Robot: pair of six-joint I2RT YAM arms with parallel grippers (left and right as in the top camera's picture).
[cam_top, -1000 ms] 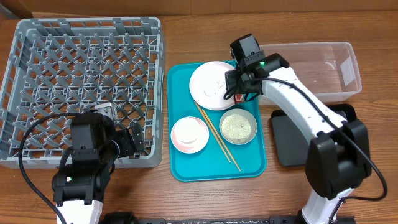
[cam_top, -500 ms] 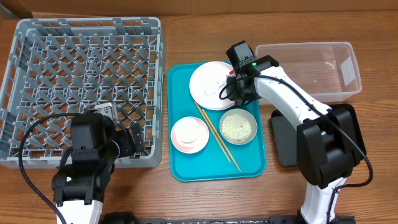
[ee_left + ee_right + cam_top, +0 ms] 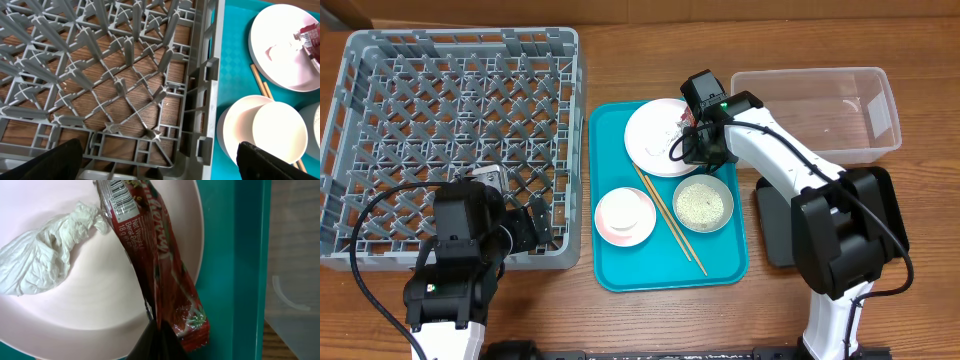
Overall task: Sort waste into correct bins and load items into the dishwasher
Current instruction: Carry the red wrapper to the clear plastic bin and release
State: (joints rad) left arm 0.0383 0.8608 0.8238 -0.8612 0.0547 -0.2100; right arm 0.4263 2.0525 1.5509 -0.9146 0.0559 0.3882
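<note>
I am working the right claw (image 3: 157,340) at the right-hand edge of the white plate (image 3: 75,315). Its fingers are pinching narrow on the lower part of the foil wrapper (image 3: 155,260). The wrapper is lying slantwise, its barcode end on the plate and its red end hanging over the rim above the teal tray (image 3: 240,255). That overhang is why I am taking it from this side: the fingers are getting around foil without scraping the plate. A crumpled white tissue (image 3: 45,265) is sitting on the plate just beside the wrapper's upper end, near enough that it may be dragged along.

The clear tub (image 3: 820,110) is waiting just right of the tray and the black tray (image 3: 775,225) below it, so I judge the carry will be short. The bowl of rice (image 3: 702,203), the chopsticks (image 3: 670,218) and the pinkish bowl (image 3: 625,216) are resting on the teal tray, not yet handled.

My left claw (image 3: 160,162) is hanging wide, holding nothing, over the near right corner of the dish rack (image 3: 125,90), clear of the other arm. The rack is standing on the tabletop (image 3: 620,320).
</note>
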